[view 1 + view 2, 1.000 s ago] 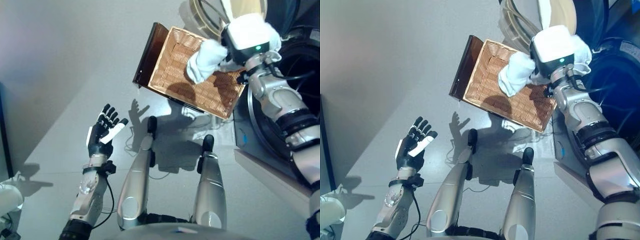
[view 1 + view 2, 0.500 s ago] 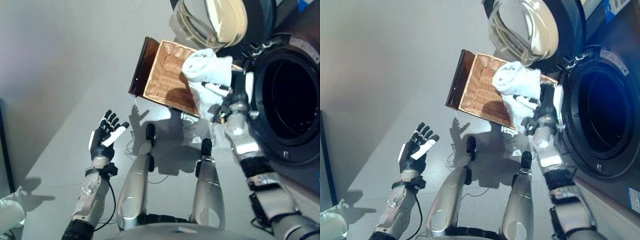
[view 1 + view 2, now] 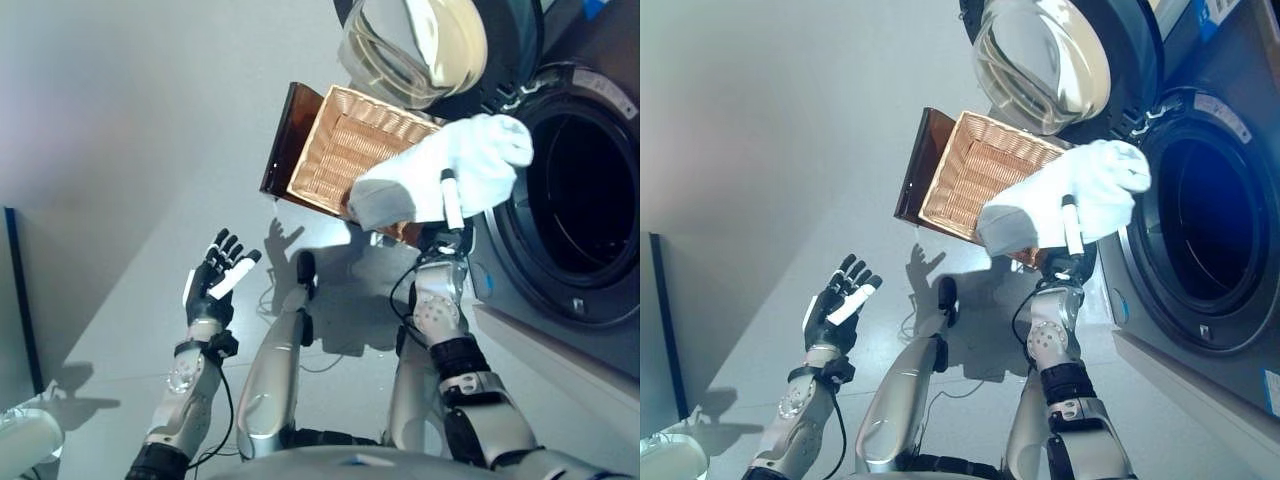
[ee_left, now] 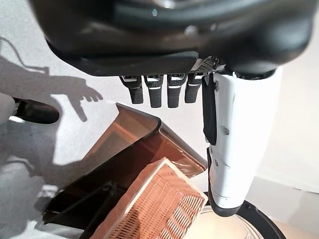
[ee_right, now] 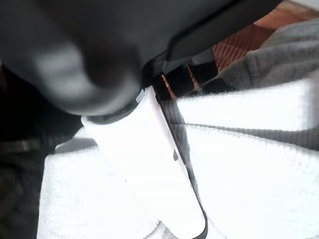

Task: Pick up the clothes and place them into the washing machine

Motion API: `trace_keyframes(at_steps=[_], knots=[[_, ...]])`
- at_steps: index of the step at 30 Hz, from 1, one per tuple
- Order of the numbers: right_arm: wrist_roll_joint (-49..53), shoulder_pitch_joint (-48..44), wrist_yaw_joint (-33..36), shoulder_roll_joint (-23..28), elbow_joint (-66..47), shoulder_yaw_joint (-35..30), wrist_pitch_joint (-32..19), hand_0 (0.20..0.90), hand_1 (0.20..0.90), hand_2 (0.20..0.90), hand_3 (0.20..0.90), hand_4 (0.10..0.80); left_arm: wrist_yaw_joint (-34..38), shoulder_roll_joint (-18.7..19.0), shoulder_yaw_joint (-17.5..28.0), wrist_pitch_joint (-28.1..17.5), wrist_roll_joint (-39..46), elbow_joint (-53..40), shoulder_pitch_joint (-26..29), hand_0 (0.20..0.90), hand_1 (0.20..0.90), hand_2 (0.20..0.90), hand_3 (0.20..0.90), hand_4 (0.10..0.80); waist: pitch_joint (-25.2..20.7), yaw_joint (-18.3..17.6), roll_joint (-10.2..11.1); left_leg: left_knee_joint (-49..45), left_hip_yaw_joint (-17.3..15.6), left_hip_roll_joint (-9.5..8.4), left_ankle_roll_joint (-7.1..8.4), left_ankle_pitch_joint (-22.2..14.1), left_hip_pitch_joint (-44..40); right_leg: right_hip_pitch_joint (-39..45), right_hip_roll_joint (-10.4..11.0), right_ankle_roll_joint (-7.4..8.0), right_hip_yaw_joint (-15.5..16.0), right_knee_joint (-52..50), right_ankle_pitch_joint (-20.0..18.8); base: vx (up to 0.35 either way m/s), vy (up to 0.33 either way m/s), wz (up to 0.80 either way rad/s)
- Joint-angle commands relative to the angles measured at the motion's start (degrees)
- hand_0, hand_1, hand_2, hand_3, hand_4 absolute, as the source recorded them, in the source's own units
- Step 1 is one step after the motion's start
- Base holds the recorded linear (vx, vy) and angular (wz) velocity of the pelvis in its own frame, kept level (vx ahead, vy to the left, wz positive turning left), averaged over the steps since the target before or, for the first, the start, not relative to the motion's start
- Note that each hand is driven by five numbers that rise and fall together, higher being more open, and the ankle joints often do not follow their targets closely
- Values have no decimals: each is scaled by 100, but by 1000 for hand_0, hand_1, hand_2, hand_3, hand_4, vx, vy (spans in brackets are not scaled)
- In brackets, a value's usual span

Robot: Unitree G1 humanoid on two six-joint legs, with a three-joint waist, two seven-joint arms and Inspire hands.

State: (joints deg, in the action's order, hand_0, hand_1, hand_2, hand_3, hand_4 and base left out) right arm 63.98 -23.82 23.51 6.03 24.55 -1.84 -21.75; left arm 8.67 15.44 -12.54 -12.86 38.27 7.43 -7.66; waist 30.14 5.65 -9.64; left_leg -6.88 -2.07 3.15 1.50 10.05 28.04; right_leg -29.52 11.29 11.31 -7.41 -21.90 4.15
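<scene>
My right hand [image 3: 447, 215] is raised in front of the washing machine [image 3: 585, 190], shut on a bundle of white cloth [image 3: 432, 184]. The cloth [image 5: 249, 164] fills the right wrist view, with the thumb [image 5: 159, 159] pressed against it. It hangs just left of the dark round drum opening [image 3: 1205, 225], level with the opening's rim. The machine's glass door [image 3: 415, 45] stands swung open at the top. The wicker basket [image 3: 355, 150] lies behind the cloth, on a brown stand. My left hand [image 3: 215, 283] is held low at the left, open and holding nothing.
A brown translucent stand juts out from under the basket's left side, also seen as the brown stand [image 4: 124, 164] in the left wrist view. Grey floor [image 3: 130, 150] spreads to the left. A white object [image 3: 30, 440] sits at the lower left corner.
My right hand has carried the white cloth right, toward the drum opening. The camera has shifted. The left hand keeps its pose.
</scene>
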Motion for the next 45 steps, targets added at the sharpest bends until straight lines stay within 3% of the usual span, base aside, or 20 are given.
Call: trace_keyframes(at_steps=[1, 12, 24, 38, 45], knots=[[365, -391, -518, 30, -432, -438, -789, 200, 200, 200, 200, 300, -81, 150, -81, -286, 140, -221, -241, 900, 900, 900, 900, 800, -590, 90, -184, -755, -174, -102, 95, -946, 181, -57, -104, -514, -144, 401, -126, 0, 0, 0], [696, -761, -360, 372, -33, -1101, -1075, 200, 200, 200, 200, 300, -226, 178, -234, -286, 303, -260, -272, 900, 900, 900, 900, 800, -682, 71, -574, -730, -249, -163, 79, -923, 188, -170, -95, -519, -251, 300, -83, -6, 2, -4], [721, -1032, -140, 989, 596, -1541, -1067, 200, 200, 200, 200, 300, -378, 185, -379, -277, 377, -304, -275, 900, 900, 900, 900, 800, -649, -82, -803, -638, -364, -153, 107, -870, 132, -291, -138, -547, -354, 196, -33, -6, -7, -6], [892, -1881, -31, 2238, 1607, -1788, -908, 200, 200, 200, 200, 300, -506, 227, -545, -313, 532, -411, -306, 900, 900, 900, 900, 800, -667, -161, -1019, -579, -462, -150, 151, -840, 84, -436, -189, -571, -463, 18, 50, 4, -6, -4], [890, -2918, 52, 3434, 2754, -1524, -544, 200, 200, 200, 200, 300, -589, 310, -700, -342, 569, -454, -247, 900, 900, 900, 900, 800, -662, -117, -1057, -446, -491, -136, 202, -768, 78, -512, -207, -569, -453, -19, 90, 7, -13, -1]])
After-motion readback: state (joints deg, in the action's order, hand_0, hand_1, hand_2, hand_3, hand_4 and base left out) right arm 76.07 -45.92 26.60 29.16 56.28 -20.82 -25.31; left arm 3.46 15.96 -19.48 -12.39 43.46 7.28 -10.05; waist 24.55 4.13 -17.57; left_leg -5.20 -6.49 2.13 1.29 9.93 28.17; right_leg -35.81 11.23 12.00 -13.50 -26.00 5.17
